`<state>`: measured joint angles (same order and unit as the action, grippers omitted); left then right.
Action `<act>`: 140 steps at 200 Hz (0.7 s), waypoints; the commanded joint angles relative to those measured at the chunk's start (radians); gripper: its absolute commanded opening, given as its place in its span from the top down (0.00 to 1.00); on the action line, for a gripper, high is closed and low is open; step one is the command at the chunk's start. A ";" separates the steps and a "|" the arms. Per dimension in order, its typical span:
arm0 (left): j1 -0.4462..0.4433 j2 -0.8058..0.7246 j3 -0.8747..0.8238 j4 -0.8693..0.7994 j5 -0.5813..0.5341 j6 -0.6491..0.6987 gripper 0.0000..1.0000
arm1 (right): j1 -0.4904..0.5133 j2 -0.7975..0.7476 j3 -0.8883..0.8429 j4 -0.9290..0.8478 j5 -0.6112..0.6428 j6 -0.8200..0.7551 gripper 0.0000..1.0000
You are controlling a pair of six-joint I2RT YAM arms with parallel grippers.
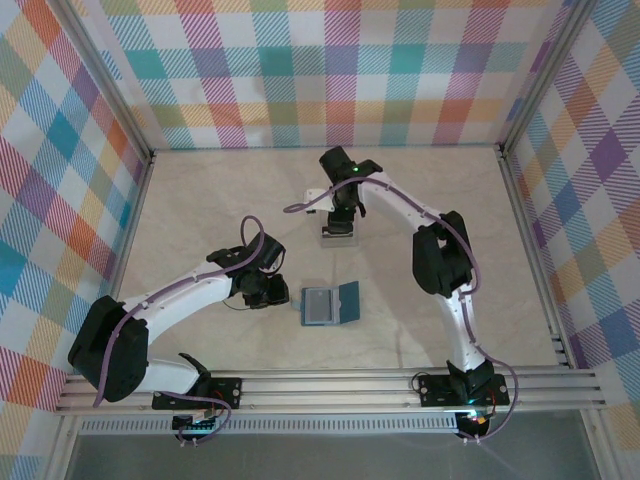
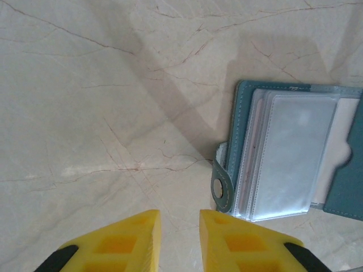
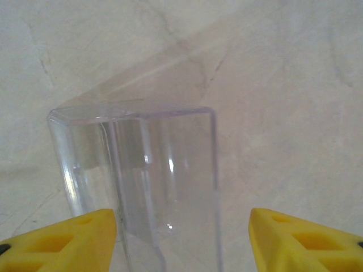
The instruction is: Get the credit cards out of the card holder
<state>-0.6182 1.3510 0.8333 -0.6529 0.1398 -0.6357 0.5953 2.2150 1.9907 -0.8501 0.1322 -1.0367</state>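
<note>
The teal card holder [image 1: 330,304] lies open on the table, its clear sleeves [image 2: 295,158] facing up and its snap tab [image 2: 221,190] pointing toward my left gripper. Pale card-like edges [image 2: 253,153] are stacked at the sleeves' left side; no dark card face is visible. My left gripper [image 1: 272,290] sits just left of the holder. It [image 2: 180,218] is open by a narrow gap with only bare table between the fingers. My right gripper [image 1: 340,212] hovers over the clear plastic tray [image 1: 337,236], wide open [image 3: 182,218], straddling it without touching.
A greyish shape [image 3: 131,170] shows through the tray [image 3: 164,170] wall; I cannot tell whether it is a card. Plaid walls enclose the marble table [image 1: 200,200]. A metal rail [image 1: 330,385] runs along the near edge.
</note>
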 commanded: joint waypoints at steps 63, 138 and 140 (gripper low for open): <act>0.012 0.008 0.018 -0.014 0.011 0.010 0.75 | 0.003 -0.015 -0.078 0.152 0.051 0.011 0.36; 0.012 0.005 0.019 -0.014 0.010 0.009 0.75 | 0.003 -0.042 -0.134 0.277 0.087 0.012 0.35; 0.012 0.004 0.018 -0.014 0.007 0.009 0.75 | 0.004 -0.041 -0.133 0.275 0.087 0.012 0.35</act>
<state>-0.6178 1.3533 0.8333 -0.6525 0.1402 -0.6357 0.5953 2.2147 1.8713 -0.6277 0.2085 -1.0328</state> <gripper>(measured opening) 0.250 0.650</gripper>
